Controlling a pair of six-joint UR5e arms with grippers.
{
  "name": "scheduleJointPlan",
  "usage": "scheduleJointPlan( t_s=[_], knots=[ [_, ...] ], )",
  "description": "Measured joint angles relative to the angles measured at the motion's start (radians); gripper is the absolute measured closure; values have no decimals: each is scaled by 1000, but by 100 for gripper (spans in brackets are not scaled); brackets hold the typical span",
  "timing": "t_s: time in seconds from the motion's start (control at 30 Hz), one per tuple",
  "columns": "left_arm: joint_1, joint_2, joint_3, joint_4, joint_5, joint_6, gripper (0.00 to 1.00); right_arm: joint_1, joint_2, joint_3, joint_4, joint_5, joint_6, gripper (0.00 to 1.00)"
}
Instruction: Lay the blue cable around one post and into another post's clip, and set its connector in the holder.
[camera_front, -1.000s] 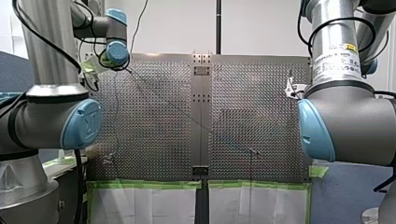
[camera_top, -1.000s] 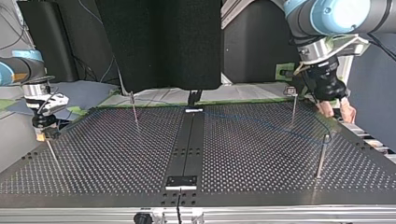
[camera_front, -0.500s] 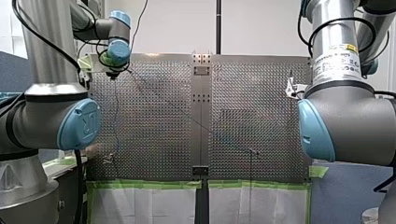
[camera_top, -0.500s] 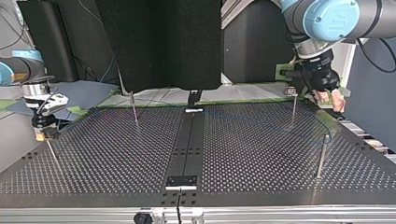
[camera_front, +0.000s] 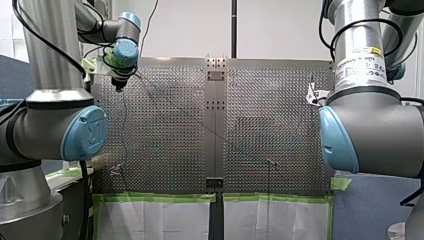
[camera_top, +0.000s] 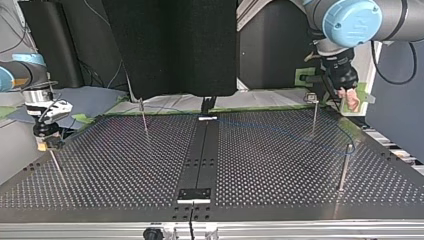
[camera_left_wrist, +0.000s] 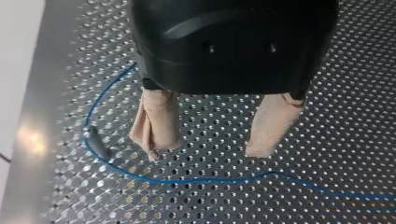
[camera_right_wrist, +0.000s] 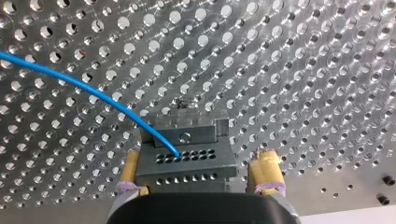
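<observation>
Blue cable (camera_left_wrist: 187, 180): one thin, bright strand lying on the perforated table (camera_left_wrist: 327, 140); it bends round a short dark post (camera_left_wrist: 95, 142) and passes just ahead of the left fingers.
Cable end: enters a grey block (camera_right_wrist: 187, 163) with rows of small holes.
Counts: one cable, four thin posts in the top view, two grippers.
Left gripper (camera_left_wrist: 203, 153): beige pads spread apart, holding nothing.
Right gripper (camera_right_wrist: 199, 161): yellow-padded fingers straddle the block, a gap on one side.
Hard to see: cable faint in the front view.

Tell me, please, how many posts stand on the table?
4, top view: far left post, far right post, near right post, near left post under my right hand; others may hide.
</observation>
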Motion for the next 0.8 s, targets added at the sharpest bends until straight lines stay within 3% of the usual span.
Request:
scheduleJointPlan(
  t_s=[0.5,0.8],
  knots=[
    [-1,2,6,-9,-5,152,0,-1,0,0,1,0,1,0],
    [-2,3,7,-10,-6,171,0,-2,0,0,0,0,3,0]
  ],
)
